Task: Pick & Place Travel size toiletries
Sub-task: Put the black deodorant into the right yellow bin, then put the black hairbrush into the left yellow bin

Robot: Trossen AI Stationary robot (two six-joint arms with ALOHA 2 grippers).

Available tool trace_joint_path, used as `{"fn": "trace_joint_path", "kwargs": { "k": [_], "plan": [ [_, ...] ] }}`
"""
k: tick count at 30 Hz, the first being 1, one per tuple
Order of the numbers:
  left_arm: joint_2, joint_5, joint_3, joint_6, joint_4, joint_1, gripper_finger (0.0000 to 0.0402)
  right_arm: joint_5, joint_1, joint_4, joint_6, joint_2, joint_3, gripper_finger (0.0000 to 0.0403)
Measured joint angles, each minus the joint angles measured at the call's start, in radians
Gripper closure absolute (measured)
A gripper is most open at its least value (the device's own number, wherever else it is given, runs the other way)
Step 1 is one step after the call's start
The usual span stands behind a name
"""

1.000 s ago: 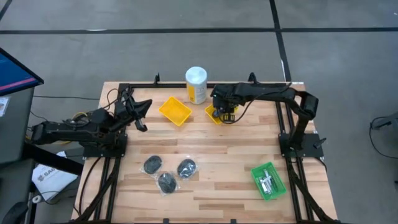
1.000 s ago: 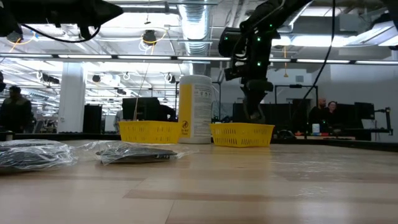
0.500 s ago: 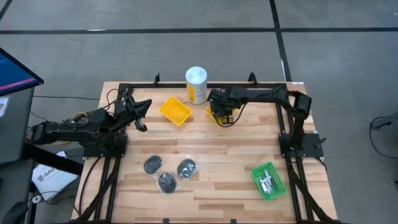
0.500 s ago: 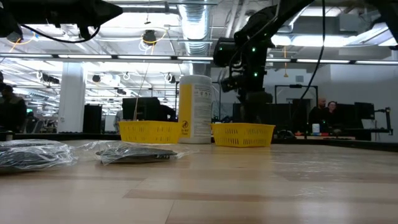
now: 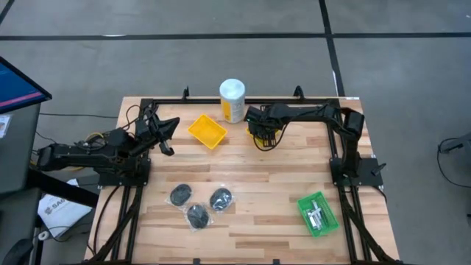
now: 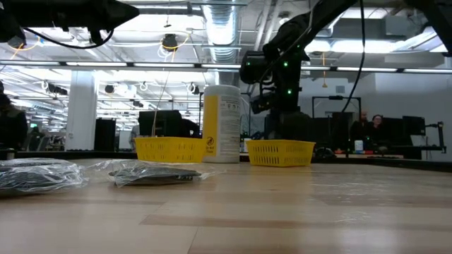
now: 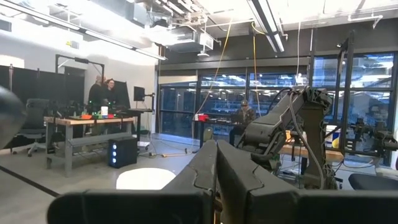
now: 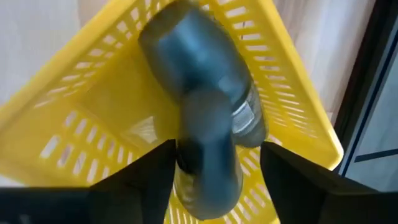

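Note:
Three dark grey discs in clear wrap (image 5: pixel 197 205) lie flat near the table's near edge, also low in the low view (image 6: pixel 152 174). Two black oblong pieces (image 8: pixel 196 68) lie in a yellow tray (image 8: pixel 93 118) at the far middle (image 5: pixel 255 137). My right gripper (image 8: pixel 217 186) hangs open just above that tray (image 6: pixel 280 152), one piece showing between its fingers; whether a finger touches it, I cannot tell. Tiny silver pieces (image 5: pixel 316 215) sit in a green tray. My left gripper (image 5: pixel 167 138) waits shut, raised over the table's left side (image 7: pixel 216 180).
A tall yellow canister with a white cap (image 5: pixel 232 100) stands at the far edge between the two yellow trays. The second yellow tray (image 5: pixel 207 130) lies left of it. The green tray (image 5: pixel 318 214) sits at the near right. Bare wood spans the middle. People stand in the room behind.
My right gripper has come down toward the yellow tray; its fingers, which were higher a second ago, now hang just above it.

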Motion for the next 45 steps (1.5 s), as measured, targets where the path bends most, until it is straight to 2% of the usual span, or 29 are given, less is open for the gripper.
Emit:
{"fn": "trace_joint_path", "kwargs": {
  "k": [6, 12, 15, 18, 23, 27, 29, 32, 39, 42, 45],
  "plan": [
    [0.000, 0.000, 0.000, 0.000, 0.000, 0.000, 0.0399, -0.080, 0.000, -0.017, -0.007, -0.024, 0.015, 0.0166],
    [0.000, 0.000, 0.000, 0.000, 0.000, 0.000, 0.0399, -0.097, -0.001, -0.036, -0.018, -0.083, 0.076, 0.0164],
    [0.006, -0.005, 0.000, -0.016, -0.001, 0.000, 0.0399, -0.163, 0.000, -0.067, 0.022, -0.139, 0.131, 0.0164],
    [0.030, -0.005, 0.000, -0.025, -0.025, -0.001, 0.0399, -0.247, 0.000, -0.113, 0.088, -0.236, 0.199, 0.0164],
    [0.113, -0.005, 0.006, -0.098, -0.043, -0.041, 0.0400, -0.289, 0.001, -0.129, 0.180, -0.460, 0.270, 0.0163],
    [0.213, 0.004, 0.056, -0.232, -0.225, -0.101, 0.0400, -0.346, 0.000, -0.130, 0.211, -0.657, 0.256, 0.0163],
    [0.269, 0.012, 0.078, -0.304, -0.325, -0.134, 0.0400, -0.415, -0.005, -0.110, 0.217, -0.763, 0.226, 0.0164],
    [0.339, 0.013, 0.083, -0.370, -0.334, -0.164, 0.0400, -0.457, -0.024, -0.021, 0.214, -0.931, 0.141, 0.0172],
    [0.366, 0.016, 0.085, -0.380, -0.299, -0.177, 0.0400, -0.472, -0.122, 0.311, 0.216, -1.367, -0.243, 0.0232],
    [0.378, 0.124, 0.085, -0.348, -0.306, -0.176, 0.0400, -0.491, -0.135, 0.461, 0.306, -1.503, -0.414, 0.0265],
    [0.431, 0.234, 0.085, -0.379, -0.315, -0.192, 0.0400, -0.526, -0.125, 0.567, 0.370, -1.605, -0.542, 0.0293]
  ]
}}
